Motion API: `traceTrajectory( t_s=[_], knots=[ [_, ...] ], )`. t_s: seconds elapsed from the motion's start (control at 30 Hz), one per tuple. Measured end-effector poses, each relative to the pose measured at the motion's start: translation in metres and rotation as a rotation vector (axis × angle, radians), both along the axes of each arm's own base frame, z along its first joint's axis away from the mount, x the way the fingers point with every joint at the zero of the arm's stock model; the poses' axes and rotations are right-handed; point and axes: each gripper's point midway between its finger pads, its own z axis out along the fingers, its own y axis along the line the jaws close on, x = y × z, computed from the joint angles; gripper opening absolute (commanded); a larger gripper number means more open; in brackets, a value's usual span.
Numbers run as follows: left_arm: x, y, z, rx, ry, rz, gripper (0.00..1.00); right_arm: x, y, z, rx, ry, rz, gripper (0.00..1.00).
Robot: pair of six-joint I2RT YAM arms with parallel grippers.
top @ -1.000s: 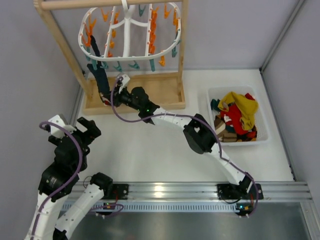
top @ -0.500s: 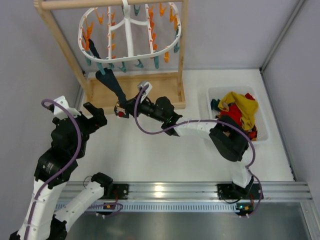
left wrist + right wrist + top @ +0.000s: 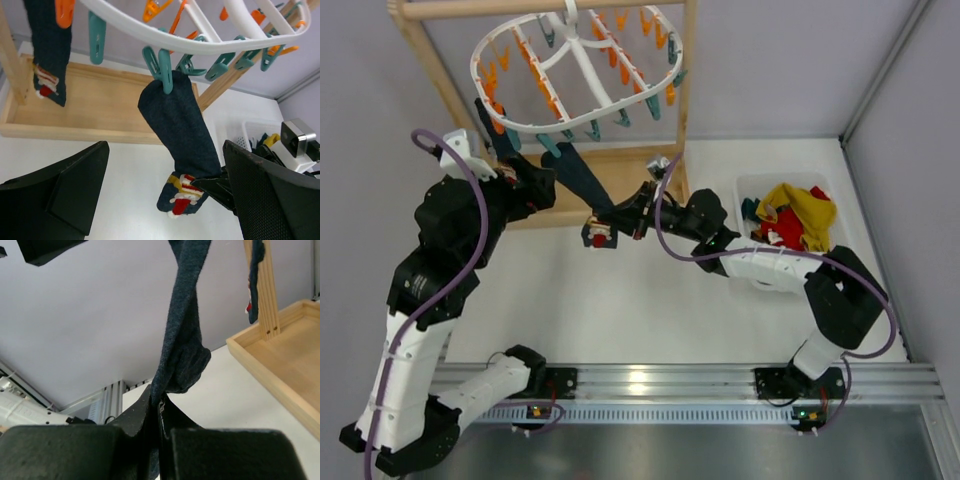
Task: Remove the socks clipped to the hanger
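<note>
The white hanger [image 3: 478, 78] hangs tilted from the wooden frame, ringed with orange and teal clips. A navy sock [image 3: 582, 178] is stretched taut from a teal clip [image 3: 162, 75] down to my right gripper [image 3: 608, 224], which is shut on its patterned cuff [image 3: 187, 192]. In the right wrist view the sock [image 3: 182, 340] runs up out of the closed right gripper [image 3: 157, 405]. A second navy sock [image 3: 50, 50] hangs from an orange clip at the hanger's left side. My left gripper [image 3: 165, 200] is open just under the hanger [image 3: 200, 48], its jaws still short of the stretched sock without touching it.
The wooden frame's base tray [image 3: 630, 175] sits under the hanger, with a post [image 3: 686, 100] close behind my right gripper. A white bin [image 3: 847, 255] at the right holds red, yellow and dark socks. The walls stand close on the left and right.
My right gripper has closed on the navy sock's cuff and pulled it right and toward the near side, swinging and tilting the hanger. My left arm has risen up to the hanger, still open.
</note>
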Motion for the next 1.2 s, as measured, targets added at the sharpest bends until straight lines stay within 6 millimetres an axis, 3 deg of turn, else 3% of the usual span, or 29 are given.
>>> traceTrajectory(
  t_s=[0.3,0.43,0.57,0.77,1.03,1.17,1.2],
  knots=[
    [0.027,-0.045,0.003,-0.035,-0.004,-0.163,0.99,-0.01,-0.057,0.012,0.033,0.107,0.047,0.0],
    [0.041,-0.066,-0.009,-0.082,-0.006,-0.223,0.96,-0.017,-0.072,0.023,0.052,0.117,0.071,0.0],
    [0.052,-0.077,-0.019,-0.132,-0.022,-0.246,0.92,-0.03,-0.078,0.034,0.067,0.117,0.109,0.0],
    [0.067,-0.091,-0.014,-0.208,-0.104,-0.279,0.81,-0.043,-0.083,0.043,0.081,0.129,0.146,0.0],
    [0.099,-0.104,-0.012,-0.218,-0.126,-0.268,0.68,-0.048,-0.085,0.034,0.069,0.157,0.156,0.0],
    [0.107,-0.103,-0.016,-0.209,-0.121,-0.241,0.56,-0.05,-0.084,0.032,0.066,0.159,0.162,0.0],
    [0.108,-0.102,-0.016,-0.209,-0.121,-0.234,0.49,-0.05,-0.084,0.033,0.067,0.157,0.162,0.0]
  ],
)
